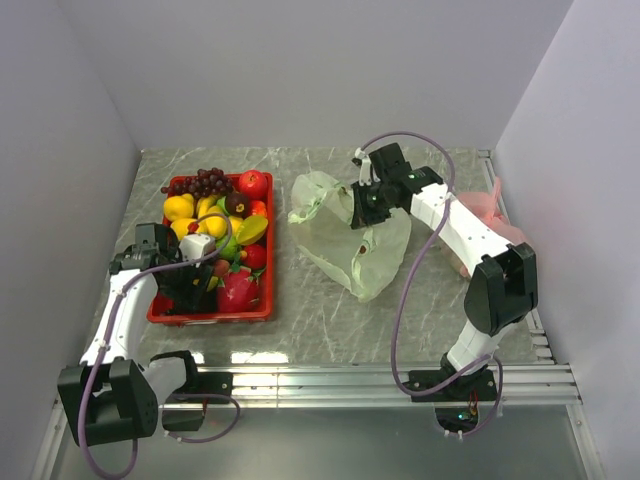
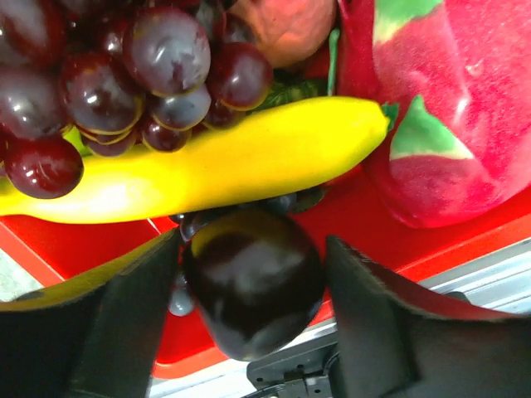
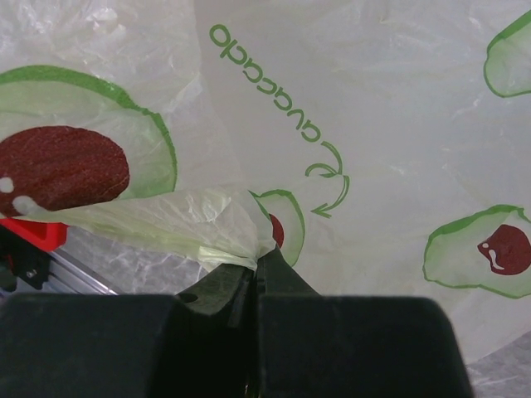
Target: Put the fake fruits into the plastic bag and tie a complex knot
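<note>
Where right end effector point(image 3: 258, 267) pinches, plastic bag point(image 3: 390, 124) spreads beyond.

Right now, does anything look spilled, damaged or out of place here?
Nothing stands out. The fake fruits sit inside the red tray, none spilled; the plastic bag lies beside it, one fold pinched in the right gripper's jaws.

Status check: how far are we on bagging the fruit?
Nothing bagged yet: the fake fruits all sit in the red tray. In hand: left end effector is closing on a dark fruit; right end effector pinches the plastic bag, which looks empty. Left: load every fruit, tie the knot.
</note>
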Motion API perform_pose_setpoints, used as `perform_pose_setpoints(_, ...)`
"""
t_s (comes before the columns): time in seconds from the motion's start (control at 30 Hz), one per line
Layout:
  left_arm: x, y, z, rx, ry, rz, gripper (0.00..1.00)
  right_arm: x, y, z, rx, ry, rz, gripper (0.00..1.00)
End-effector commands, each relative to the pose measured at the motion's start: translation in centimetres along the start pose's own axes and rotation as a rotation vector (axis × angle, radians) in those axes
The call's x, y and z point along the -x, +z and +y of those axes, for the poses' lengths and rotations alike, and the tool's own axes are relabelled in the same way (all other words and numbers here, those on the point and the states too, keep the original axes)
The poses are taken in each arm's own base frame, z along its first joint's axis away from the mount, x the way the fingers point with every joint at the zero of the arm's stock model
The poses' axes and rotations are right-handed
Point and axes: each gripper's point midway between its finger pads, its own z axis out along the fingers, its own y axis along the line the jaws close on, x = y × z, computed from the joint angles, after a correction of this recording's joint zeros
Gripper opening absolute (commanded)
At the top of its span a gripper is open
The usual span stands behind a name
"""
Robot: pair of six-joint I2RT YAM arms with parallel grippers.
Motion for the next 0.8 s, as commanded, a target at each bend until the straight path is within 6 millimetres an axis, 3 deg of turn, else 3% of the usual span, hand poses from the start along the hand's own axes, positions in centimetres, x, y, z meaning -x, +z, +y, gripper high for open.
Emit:
perform_pose_setpoints(0.0, 1.2, 0.0, -0.1, -0.007, 0.008, -0.053, 0.73, 1.2, -1.2, 0.7, 0.049, 0.019, -0.044, 0.00)
perform_pose_setpoints(0.13, 2.4, -2.1, -1.2, -0.067, 0.024, -0.076, 0.57, 1.3, -1.6, 0.7, 0.051, 0.036, -0.055, 0.00)
perform_pose_setpoints(0.23, 5.9, -5.9, -2.1, -0.102, 0.021, -0.195, 0.51, 1.9, -2.1, 0.1, 0.003, 0.059, -0.088, 0.00)
perform_pose_setpoints(0.27, 8.2, -7.8, -2.5, -0.124, 0.031, -0.272, 0.49, 2.1, -2.3, 0.1, 0.000, 0.062, -0.095, 0.00)
perform_pose_setpoints(0.37, 11.5, -10.6, -4.5, -0.246, 0.047, -0.394, 0.46, 2.1, -2.4, 0.7, 0.033, 0.097, -0.084, 0.00)
perform_pose_setpoints(0.63, 21.7, -14.5, -7.2, -0.434, 0.034, -0.724, 0.46, 3.6, -2.9, 2.7, 0.237, 0.221, -0.057, 0.00)
perform_pose_setpoints(0.77, 25.5, -17.3, -10.8, -0.582, 0.102, -0.849, 0.48, 4.0, -4.4, 4.9, 0.428, 0.283, -0.030, 0.00)
